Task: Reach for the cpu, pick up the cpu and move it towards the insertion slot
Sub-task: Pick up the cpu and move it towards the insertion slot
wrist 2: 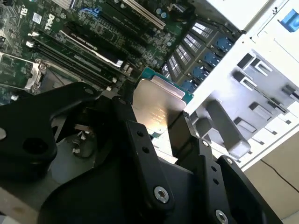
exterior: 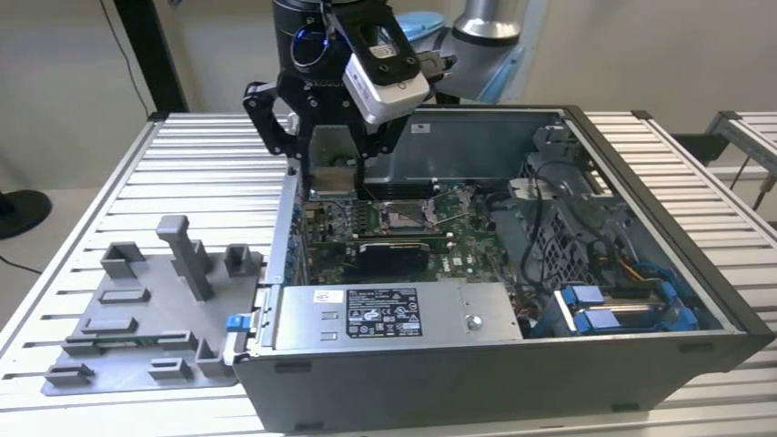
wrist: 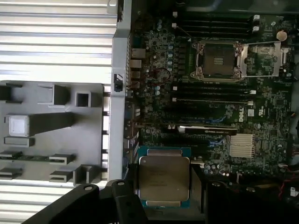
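Observation:
The cpu (exterior: pixel 333 180) is a thin square chip with a pale metal top. It hangs in the air over the open computer case's wall on the exterior view's left. My gripper (exterior: pixel 331 173) is shut on it, one black finger on each side. In the second wrist view the cpu (wrist 2: pixel 156 105) sticks out past the fingers (wrist 2: pixel 140 140) of my gripper (wrist 2: pixel 161 126). In the first wrist view the cpu (wrist: pixel 163 179) hovers over the green motherboard's edge, apart from the insertion slot (wrist: pixel 217 60). The insertion slot (exterior: pixel 405 216), a shiny square frame with a dark centre, lies uncovered on the board.
A grey fixture plate (exterior: pixel 146 309) with upright blocks lies on the slatted table beside the case (exterior: pixel 486 382). Inside the case are a power supply (exterior: pixel 382 314), a black card (wrist: pixel 210 130), a finned heatsink (wrist: pixel 242 144) and cables with blue parts (exterior: pixel 607 309).

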`<state>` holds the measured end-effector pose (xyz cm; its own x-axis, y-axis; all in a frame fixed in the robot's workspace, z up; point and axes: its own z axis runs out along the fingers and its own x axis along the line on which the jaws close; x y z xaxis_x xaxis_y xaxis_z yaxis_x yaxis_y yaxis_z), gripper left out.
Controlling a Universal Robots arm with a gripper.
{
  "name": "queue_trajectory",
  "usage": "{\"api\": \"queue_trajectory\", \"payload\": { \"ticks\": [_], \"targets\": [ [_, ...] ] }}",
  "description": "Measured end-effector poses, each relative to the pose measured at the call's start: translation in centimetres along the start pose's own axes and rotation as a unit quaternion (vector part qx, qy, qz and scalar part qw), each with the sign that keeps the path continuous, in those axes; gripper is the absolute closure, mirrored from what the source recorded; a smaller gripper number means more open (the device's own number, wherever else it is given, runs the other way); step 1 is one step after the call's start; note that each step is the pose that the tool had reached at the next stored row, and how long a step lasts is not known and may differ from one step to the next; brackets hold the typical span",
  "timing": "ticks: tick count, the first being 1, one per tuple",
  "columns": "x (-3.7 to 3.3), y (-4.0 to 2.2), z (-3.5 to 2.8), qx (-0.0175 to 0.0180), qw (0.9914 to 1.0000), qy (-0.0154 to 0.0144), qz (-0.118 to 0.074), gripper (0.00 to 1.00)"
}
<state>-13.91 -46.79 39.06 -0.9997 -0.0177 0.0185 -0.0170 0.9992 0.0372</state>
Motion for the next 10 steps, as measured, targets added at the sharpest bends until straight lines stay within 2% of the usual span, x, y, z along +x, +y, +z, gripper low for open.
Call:
{"api": "queue_trajectory", "payload": {
  "ticks": [10],
  "targets": [
    [-1.82,-0.03,-0.03,0.0000,1.00000,0.0000,0.000,1.00]
  ]
}}
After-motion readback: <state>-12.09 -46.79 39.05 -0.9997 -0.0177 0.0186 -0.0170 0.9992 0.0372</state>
